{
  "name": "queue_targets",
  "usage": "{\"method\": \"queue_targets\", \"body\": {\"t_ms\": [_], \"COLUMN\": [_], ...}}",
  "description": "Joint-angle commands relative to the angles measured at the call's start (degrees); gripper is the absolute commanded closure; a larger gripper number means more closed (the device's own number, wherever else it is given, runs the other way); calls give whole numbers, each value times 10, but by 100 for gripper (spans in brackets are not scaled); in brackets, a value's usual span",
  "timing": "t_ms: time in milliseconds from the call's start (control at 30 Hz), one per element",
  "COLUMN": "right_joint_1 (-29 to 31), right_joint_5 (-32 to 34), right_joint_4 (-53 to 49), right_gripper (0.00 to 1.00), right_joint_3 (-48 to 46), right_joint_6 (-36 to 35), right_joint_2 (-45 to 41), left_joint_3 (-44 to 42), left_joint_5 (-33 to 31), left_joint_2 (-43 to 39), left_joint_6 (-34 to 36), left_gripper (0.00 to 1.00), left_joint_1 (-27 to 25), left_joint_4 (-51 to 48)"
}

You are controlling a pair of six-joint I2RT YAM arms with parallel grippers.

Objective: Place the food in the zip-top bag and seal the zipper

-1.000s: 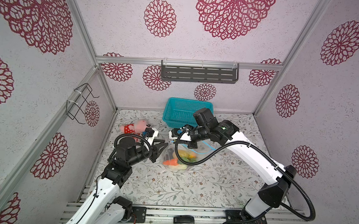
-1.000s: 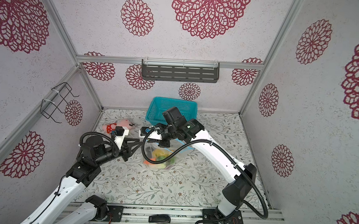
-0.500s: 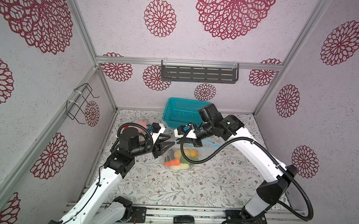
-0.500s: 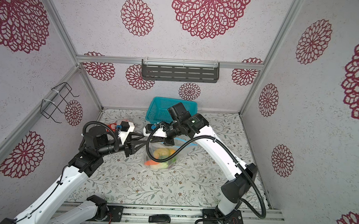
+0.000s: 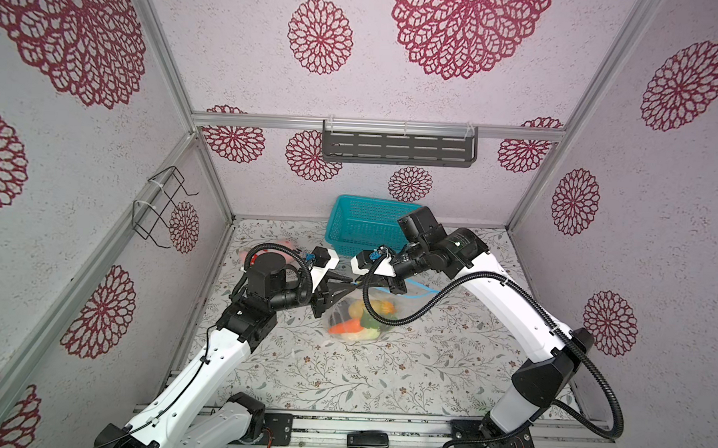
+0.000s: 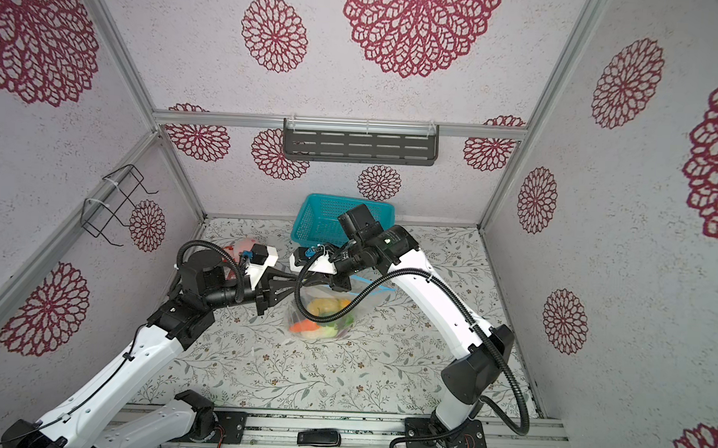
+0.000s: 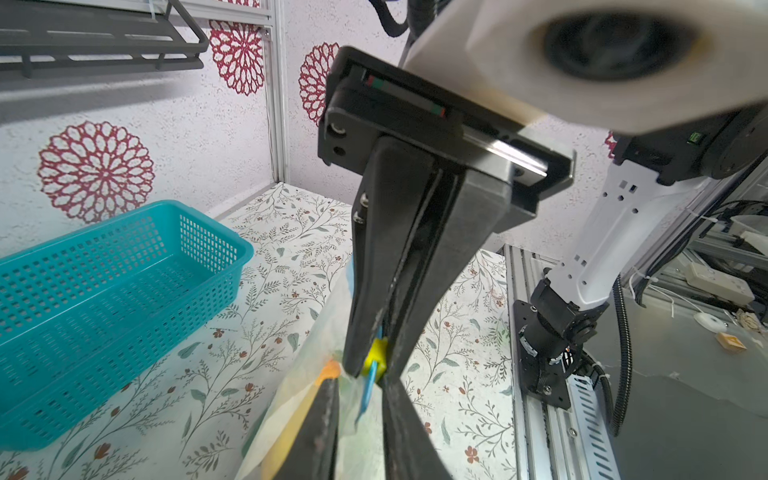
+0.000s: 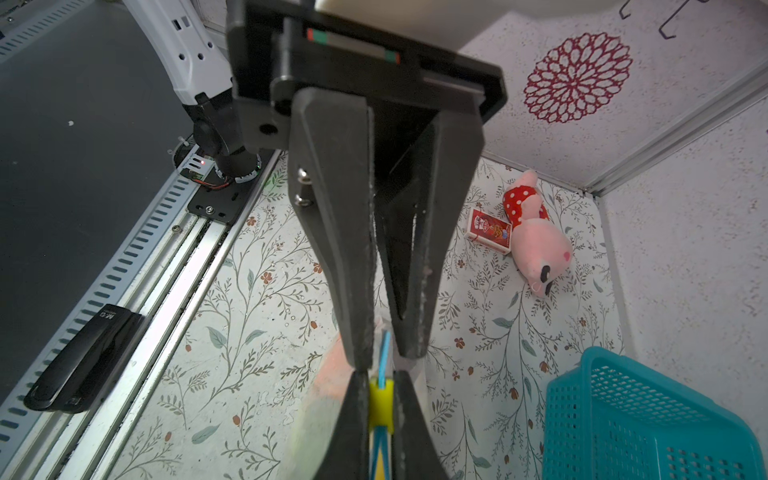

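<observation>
Top views: stereo pair, high at the front, tilted down toward the back wall; distant; both cover the whole table, both arms, teal basket.
Left wrist view: close behind the left gripper, facing the right gripper and right arm's base.
Right wrist view: close behind the right gripper, facing the left gripper and plush toy.
Wrist overlap: both grippers' tips, zipper, table.

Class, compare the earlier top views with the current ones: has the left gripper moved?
Yes. In both top views the left gripper now sits farther up and to the right, nearer the fixed teal basket, than a second ago.
</observation>
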Motion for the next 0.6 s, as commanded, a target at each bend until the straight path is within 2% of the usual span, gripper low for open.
{"method": "queue_targets", "body": {"t_ms": [0,33,167,333,567], "right_joint_1": [2,1,2,1,-8], "right_joint_5": [-33,-33,-22,18,51], "right_joint_4": [4,3,7,20,34], "right_gripper": [100,100,99,95,94], "right_joint_3": [21,21,21,8,-11], "right_joint_6": [-11,-9,2,20,40], "right_joint_2": [-3,-3,-3,-16,-31], "left_joint_3": [19,22,24,1,-17], "left_joint_5": [1,-2,-28,-109,-186], "left_joint_2": [4,4,-5,-42,-62], "left_joint_6": [9,9,0,-1,14], "left_gripper": [96,100,100,100,100], "left_joint_1": [-16,-20,-31,-40,-40], "left_joint_4": [9,7,9,12,-7]}}
